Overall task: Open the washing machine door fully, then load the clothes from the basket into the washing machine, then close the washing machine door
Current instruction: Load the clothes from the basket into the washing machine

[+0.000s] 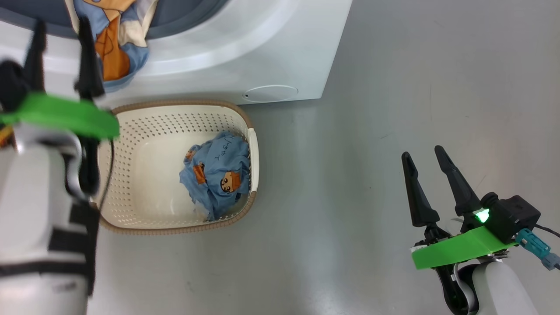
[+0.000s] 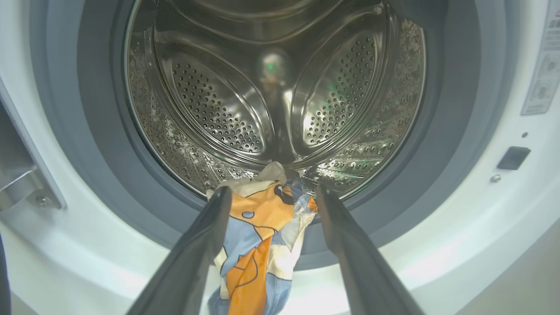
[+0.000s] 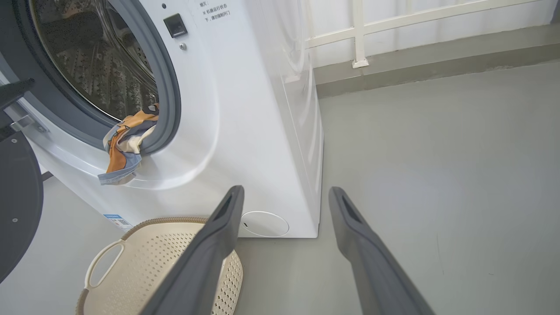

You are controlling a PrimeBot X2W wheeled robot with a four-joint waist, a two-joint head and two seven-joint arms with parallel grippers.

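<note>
As left gripper (image 2: 273,193) gapes, clothes (image 2: 256,238) dangle (beside).

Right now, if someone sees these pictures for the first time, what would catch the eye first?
First, the orange and blue garment draped over the lower lip of the washing machine, partly in the drum, partly hanging out, with the open left gripper in front of it. Next, the basket on the floor below, holding one crumpled blue garment.
</note>
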